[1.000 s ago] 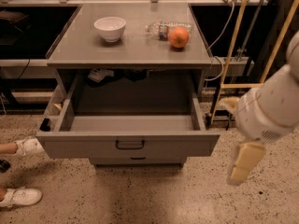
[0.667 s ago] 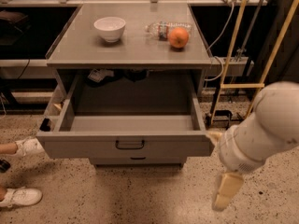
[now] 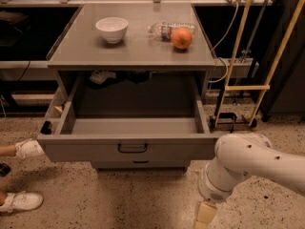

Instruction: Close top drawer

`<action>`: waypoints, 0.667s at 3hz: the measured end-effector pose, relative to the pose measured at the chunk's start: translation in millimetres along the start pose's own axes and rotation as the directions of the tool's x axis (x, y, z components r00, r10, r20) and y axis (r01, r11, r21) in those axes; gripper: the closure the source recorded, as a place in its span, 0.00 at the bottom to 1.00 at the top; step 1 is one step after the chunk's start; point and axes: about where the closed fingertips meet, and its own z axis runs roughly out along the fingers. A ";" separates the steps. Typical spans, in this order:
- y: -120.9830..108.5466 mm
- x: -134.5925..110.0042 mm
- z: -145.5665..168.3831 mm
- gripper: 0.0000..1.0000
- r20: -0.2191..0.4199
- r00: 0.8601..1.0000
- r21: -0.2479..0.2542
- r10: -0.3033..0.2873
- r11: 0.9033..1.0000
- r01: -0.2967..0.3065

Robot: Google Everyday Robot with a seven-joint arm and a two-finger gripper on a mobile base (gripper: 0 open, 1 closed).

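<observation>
You see the top drawer (image 3: 86,149) standing wide open, pulled far out from the grey cabinet (image 3: 133,54) toward the camera. Its flat front faces you, with the small dark bar handle (image 3: 132,148) at the centre. Just below that front, the edge of a shorter drawer front (image 3: 140,164) shows.

The gripper (image 3: 205,214) hangs low at the bottom edge of your view, below the right end of the drawer front and apart from it, over the speckled floor (image 3: 119,199). Only its tan upper part shows, so you cannot tell how far it is open or whether it holds anything. The white arm (image 3: 248,163) reaches in from the right, its rounded joint just beside the drawer's right front corner.

On the cabinet top you have a white bowl (image 3: 112,29) at left, and an orange (image 3: 182,37) touching a lying plastic bottle (image 3: 167,29) at right. Two white shoes (image 3: 28,148) sit at the left edge
</observation>
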 end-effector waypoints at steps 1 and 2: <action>-28.0 -8.0 -12.7 0.00 0.063 0.992 0.116 0.106 0.987 -0.113; -55.8 -17.9 -73.8 0.00 0.127 0.979 0.283 0.157 0.941 -0.188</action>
